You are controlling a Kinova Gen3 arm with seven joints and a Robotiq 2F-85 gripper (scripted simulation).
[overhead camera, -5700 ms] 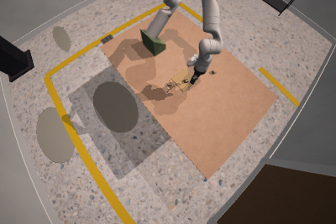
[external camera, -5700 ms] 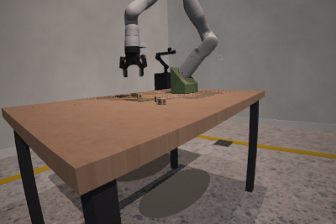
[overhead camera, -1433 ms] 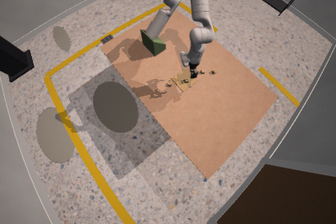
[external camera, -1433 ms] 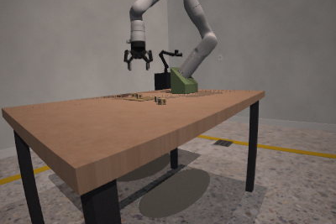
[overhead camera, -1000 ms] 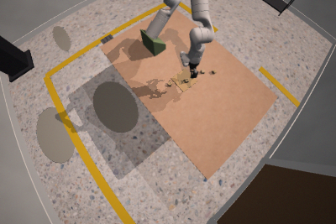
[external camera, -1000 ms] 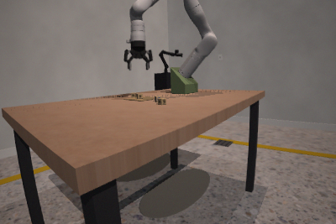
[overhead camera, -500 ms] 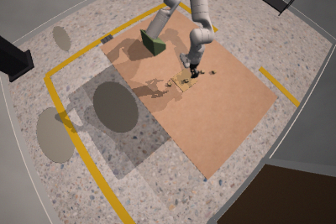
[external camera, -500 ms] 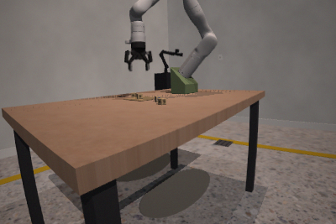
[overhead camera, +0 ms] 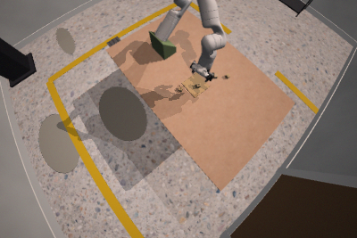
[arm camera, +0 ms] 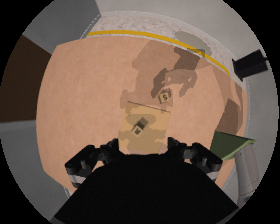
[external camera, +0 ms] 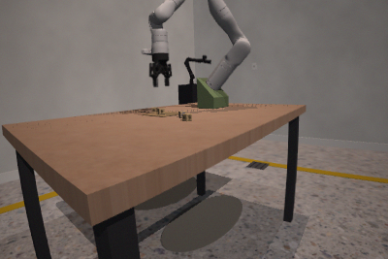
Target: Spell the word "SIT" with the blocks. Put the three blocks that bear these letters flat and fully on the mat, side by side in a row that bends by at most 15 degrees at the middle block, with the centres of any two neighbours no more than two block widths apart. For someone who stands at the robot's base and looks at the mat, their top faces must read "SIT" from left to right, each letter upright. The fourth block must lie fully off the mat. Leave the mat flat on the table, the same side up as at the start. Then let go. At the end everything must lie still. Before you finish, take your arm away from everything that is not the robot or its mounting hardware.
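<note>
Wood: the brown table [external camera: 121, 152] fills the scene, and everything that matters sits on the half nearer the arm's green base [overhead camera: 162, 45].
Arm: the white Kinova arm [external camera: 220, 12] arches up and over, wrist pointing straight down, well above the surface.
Mat: a small tan mat [overhead camera: 195, 86] lies flat on the wood, right under the wrist; in the wrist view it is the pale patch [arm camera: 146, 128] dead centre.
Gripper: the gripper [external camera: 160, 80] hangs high with the jaws spread as wide as they go, and there is nothing between them.
Blocks on mat: one block [arm camera: 139, 127] shows on the mat in the wrist view; its letter is too small to read.
Blocks off mat: another block [arm camera: 164, 96] sits on bare wood just beyond the mat's far edge, and one more [overhead camera: 227, 77] lies well apart, out to the side in the top view. The first shows an S; the other's letter is unreadable.
Key relation: the on-mat block sits almost straight below the open jaws, turned at a slant, so a plain descent with a small wrist twist looks like the way in.
Progress: judged early; no row of three reads on the mat yet.
</note>
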